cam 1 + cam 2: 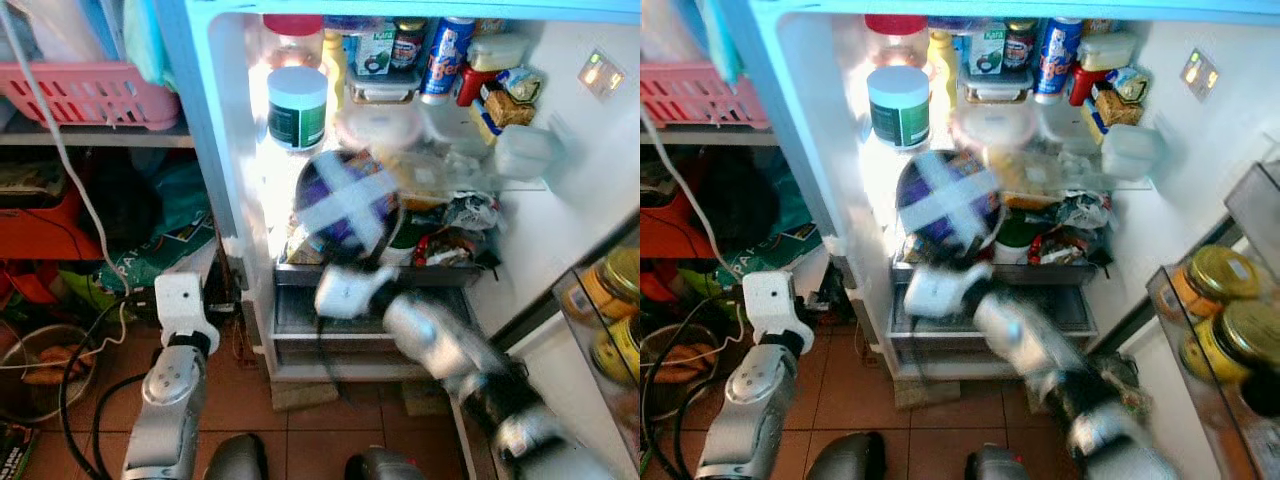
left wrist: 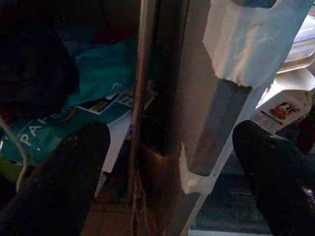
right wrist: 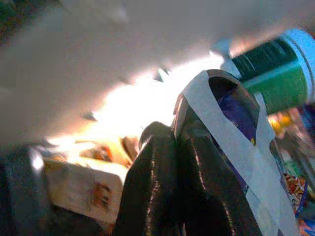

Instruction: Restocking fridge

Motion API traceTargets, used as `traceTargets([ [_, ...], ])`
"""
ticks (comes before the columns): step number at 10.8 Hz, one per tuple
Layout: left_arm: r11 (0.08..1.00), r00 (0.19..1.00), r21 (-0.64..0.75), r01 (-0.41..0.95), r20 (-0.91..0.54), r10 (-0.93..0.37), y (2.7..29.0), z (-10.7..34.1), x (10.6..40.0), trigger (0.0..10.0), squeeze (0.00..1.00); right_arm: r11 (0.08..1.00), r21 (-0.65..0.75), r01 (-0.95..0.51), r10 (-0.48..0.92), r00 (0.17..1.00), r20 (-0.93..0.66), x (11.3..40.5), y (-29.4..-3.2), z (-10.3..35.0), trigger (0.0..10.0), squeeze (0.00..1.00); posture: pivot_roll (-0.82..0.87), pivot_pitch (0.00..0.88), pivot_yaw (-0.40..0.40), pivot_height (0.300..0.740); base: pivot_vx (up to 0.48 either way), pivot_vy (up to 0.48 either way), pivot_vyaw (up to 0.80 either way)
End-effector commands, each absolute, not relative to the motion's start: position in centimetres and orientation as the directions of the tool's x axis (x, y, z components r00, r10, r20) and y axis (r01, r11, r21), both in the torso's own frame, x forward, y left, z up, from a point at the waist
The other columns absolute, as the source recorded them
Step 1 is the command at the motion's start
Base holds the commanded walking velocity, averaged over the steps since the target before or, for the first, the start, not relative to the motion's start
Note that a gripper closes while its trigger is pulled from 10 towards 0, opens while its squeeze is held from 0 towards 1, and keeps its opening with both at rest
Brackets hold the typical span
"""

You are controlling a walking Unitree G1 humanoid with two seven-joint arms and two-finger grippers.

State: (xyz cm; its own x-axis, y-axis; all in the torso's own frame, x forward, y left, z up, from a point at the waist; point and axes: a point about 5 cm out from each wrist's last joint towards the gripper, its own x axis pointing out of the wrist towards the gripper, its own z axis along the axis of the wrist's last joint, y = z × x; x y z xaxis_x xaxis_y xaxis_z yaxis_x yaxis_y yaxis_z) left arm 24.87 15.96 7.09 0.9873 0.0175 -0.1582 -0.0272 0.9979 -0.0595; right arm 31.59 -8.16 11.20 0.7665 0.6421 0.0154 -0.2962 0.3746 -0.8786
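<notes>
The fridge stands open before me, its shelves crowded with jars, cans and packets. My right gripper is shut on the rim of a round purple container crossed with white tape. It holds the container tilted in front of the lower shelf, just below a white jar with a green label. The right arm is blurred. My left arm is low on the left, outside the fridge. My left gripper is open, its fingers wide apart, facing the taped edge of the fridge wall.
A drawer sits under the lower shelf. The fridge door shelf with yellow-lidded jars stands at the right. Left of the fridge are a pink basket, a teal bag and cables on the tiled floor.
</notes>
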Motion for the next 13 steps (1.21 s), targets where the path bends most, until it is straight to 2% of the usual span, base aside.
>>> traceTargets([
  [1, 0.998, 0.988, -0.058, -0.021, -0.157, 0.012, 16.1, 7.3, 24.7, 10.0, 0.0, 0.392, -0.884, -0.255, 0.622, 0.782, 0.05, 32.4, -8.4, 12.1, 10.0, 0.0, 0.04, 0.132, -0.009, 0.74, 0.0, 0.0, 0.0],
  [2, 0.998, 0.987, -0.056, -0.018, -0.158, 0.009, 16.1, 7.4, 24.6, 10.0, 0.0, 0.372, -0.893, -0.254, 0.623, 0.782, 0.037, 33.0, -8.2, 12.4, 10.0, 0.0, 0.05, 0.136, -0.008, 0.74, 0.0, 0.0, 0.0],
  [3, 0.999, 0.987, -0.031, -0.019, -0.159, 0.013, 16.4, 7.6, 24.3, 10.0, 0.0, 0.315, -0.92, -0.232, 0.583, 0.813, -0.006, 35.2, -8.2, 13.2, 10.0, 0.0, 0.08, 0.146, -0.007, 0.74, 0.0, 0.0, 0.0],
  [4, 0.999, 0.986, -0.017, -0.03, -0.162, 0.026, 17.0, 7.8, 23.7, 10.0, 0.0, 0.302, -0.926, -0.228, 0.544, 0.839, -0.029, 36.5, -8.4, 13.8, 10.0, 0.0, 0.12, 0.162, -0.009, 0.74, 0.0, 0.0, 0.0],
  [6, 0.998, 0.98, 0.005, -0.065, -0.186, 0.065, 18.2, 7.9, 21.9, 10.0, 0.0, 0.339, -0.914, -0.225, 0.47, 0.882, -0.042, 38.1, -9.0, 15.1, 10.0, 0.0, 0.17, 0.19, -0.003, 0.74, 0.0, 0.0, 0.0],
  [10, 0.998, 0.976, 0.021, -0.052, -0.213, 0.056, 18.6, 8.5, 20.6, 10.0, 0.0, 0.37, -0.908, -0.197, 0.367, 0.929, -0.052, 39.9, -10.6, 16.9, 10.0, 0.0, 0.2, 0.207, 0.025, 0.74, 0.0, 0.0, 0.0],
  [13, 0.999, 0.975, 0.023, -0.041, -0.219, 0.045, 18.5, 8.7, 20.8, 10.0, 0.0, 0.313, -0.922, -0.228, 0.255, 0.955, -0.15, 40.7, -12.6, 17.3, 10.0, 0.0, 0.2, 0.205, 0.023, 0.74, 0.0, 0.0, 0.0],
])
